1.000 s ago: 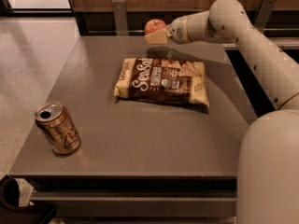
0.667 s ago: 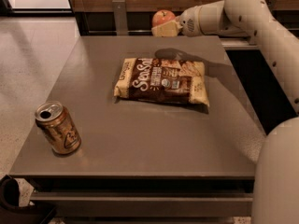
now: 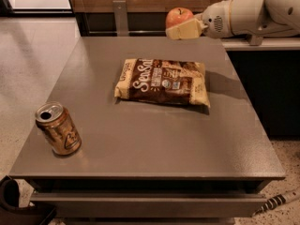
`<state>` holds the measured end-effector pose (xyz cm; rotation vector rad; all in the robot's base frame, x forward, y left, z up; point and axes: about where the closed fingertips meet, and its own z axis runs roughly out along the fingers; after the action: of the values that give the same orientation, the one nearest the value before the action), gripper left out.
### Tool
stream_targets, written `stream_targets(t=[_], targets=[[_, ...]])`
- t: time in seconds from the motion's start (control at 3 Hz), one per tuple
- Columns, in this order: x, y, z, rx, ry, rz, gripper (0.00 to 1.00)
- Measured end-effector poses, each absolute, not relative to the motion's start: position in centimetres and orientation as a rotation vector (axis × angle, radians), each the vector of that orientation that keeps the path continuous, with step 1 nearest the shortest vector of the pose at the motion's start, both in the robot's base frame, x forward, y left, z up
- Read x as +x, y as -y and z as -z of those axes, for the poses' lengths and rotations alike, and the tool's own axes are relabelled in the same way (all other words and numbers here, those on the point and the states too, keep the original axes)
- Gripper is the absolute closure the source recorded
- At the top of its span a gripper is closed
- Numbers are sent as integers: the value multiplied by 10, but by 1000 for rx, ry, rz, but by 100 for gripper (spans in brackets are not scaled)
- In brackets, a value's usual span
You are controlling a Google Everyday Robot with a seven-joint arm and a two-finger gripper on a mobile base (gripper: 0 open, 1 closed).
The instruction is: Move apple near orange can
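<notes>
The gripper (image 3: 178,26) sits at the far right of the scene, above the far edge of the grey table (image 3: 154,139), at the end of a white arm (image 3: 243,14) that reaches in from the right. Its jaws are closed around the apple (image 3: 178,15). One cream-coloured finger (image 3: 186,31) lies across the apple's near underside, and the other finger is hidden behind the fruit. The apple is red-orange with a short stem on top, and it is held up off the tabletop, in front of the dark wooden wall at the back. The orange can (image 3: 58,128) stands at the near left corner of the table, tilted a little, with its silver top and open mouth showing. It is well apart from the apple, almost at the opposite corner. Between them, nearer the middle of the table, a brown-and-cream snack bag (image 3: 161,81) lies flat, touching neither the can nor the gripper.
</notes>
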<state>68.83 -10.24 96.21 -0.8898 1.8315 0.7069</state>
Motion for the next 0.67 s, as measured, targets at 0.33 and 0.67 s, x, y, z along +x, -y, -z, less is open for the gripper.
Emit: stream_targets(t=[0.33,0.67], targets=[[642,102,-960,-899,-1820,-762,100],[597,90,-958,-915,-1789,-820,100]])
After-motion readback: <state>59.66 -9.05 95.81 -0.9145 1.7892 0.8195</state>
